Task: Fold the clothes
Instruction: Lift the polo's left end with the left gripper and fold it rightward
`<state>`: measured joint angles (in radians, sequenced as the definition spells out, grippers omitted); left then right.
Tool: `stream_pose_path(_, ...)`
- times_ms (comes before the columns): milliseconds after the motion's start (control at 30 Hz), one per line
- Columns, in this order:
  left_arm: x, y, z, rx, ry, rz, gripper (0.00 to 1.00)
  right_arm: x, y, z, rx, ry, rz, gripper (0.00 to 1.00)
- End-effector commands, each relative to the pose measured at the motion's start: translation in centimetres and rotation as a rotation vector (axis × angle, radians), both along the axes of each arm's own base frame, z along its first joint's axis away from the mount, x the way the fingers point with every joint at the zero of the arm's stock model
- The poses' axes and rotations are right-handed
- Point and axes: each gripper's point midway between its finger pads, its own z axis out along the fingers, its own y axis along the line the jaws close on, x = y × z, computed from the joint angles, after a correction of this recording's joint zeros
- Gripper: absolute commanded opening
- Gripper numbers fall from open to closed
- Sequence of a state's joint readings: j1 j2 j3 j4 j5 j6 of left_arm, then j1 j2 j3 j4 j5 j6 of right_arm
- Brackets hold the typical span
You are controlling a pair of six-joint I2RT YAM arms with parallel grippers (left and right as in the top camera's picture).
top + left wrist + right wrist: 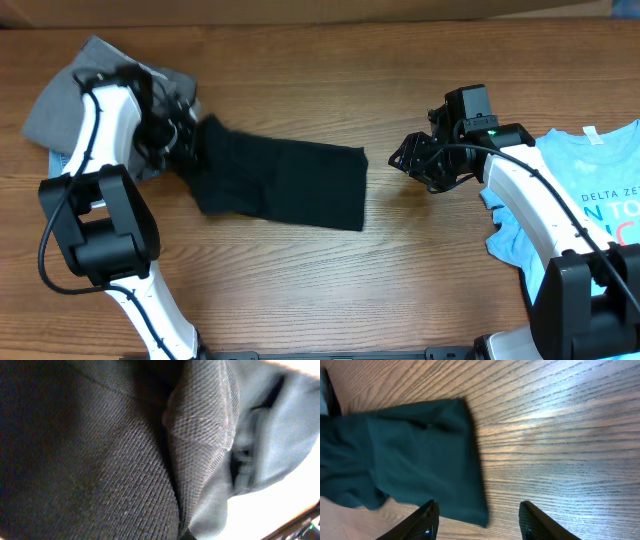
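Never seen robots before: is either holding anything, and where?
The left gripper pinches the black shirt at its end beside the gray clothes; the right gripper is open, holding nothing.

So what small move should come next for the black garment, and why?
Probably bring the left gripper across to the right, folding over the left end of the black garment. The left gripper seems shut on its left end, while the right one hangs open over bare table just beyond its right edge.

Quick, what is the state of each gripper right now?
Left gripper: closed, apparently pinching the left end of the black shirt.
Right gripper: open, holding nothing.
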<state>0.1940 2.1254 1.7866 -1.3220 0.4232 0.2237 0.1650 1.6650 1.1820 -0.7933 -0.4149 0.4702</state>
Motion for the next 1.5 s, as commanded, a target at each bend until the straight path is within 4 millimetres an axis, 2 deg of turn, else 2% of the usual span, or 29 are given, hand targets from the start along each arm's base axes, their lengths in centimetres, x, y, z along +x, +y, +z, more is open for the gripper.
stream_pose_path(0,2.5,-1.3,4.1,-0.003,-0.09,0.024,0.04,0.3,0.1,1.0,0.009,-0.034,0.006,0.55)
stream_pose_path(67,2.8,-2.3,4.6,0.01,-0.094,0.019,0.04,0.3,0.1,1.0,0.009,-0.034,0.006,0.55)
stream_pose_path(200,2.6,-4.7,3.8,0.053,-0.065,0.009,0.04,0.2,0.1,1.0,0.009,-0.033,0.007,0.55)
stream_pose_path(400,2.1,-10.0,3.5,0.085,-0.069,-0.093,0.04,0.2,0.1,1.0,0.008,-0.031,0.007,0.55)
stream_pose_path(700,0.6,-17.3,2.9,0.227,-0.143,-0.309,0.11,0.2,0.1,1.0,0.008,-0.031,0.007,0.54)
stream_pose_path(800,-0.1,-18.9,2.7,0.269,-0.159,-0.361,0.13,0.2,0.1,1.0,0.008,-0.031,0.007,0.55)
stream_pose_path(933,-1.4,-19.7,2.3,0.352,-0.153,-0.422,0.16,0.2,0.0,1.0,0.008,-0.031,0.007,0.55)
stream_pose_path(1100,-2.9,-19.7,1.3,0.384,-0.105,-0.457,0.19,0.2,0.0,1.0,0.008,-0.031,0.007,0.55)
stream_pose_path(1300,-4.5,-19.2,-0.3,0.383,-0.041,-0.47,0.14,0.2,0.0,1.0,0.007,-0.031,0.007,0.55)
stream_pose_path(1400,-5.0,-19.3,-0.4,0.37,-0.022,-0.472,0.12,0.2,0.0,1.0,0.007,-0.032,0.007,0.55)
stream_pose_path(1433,-5.0,-19.3,-0.4,0.37,-0.021,-0.472,0.2,0.2,0.0,1.0,0.007,-0.031,0.007,0.55)
stream_pose_path(1467,-5.0,-19.3,-0.3,0.372,-0.022,-0.472,0.37,0.2,0.0,1.0,0.007,-0.031,0.007,0.55)
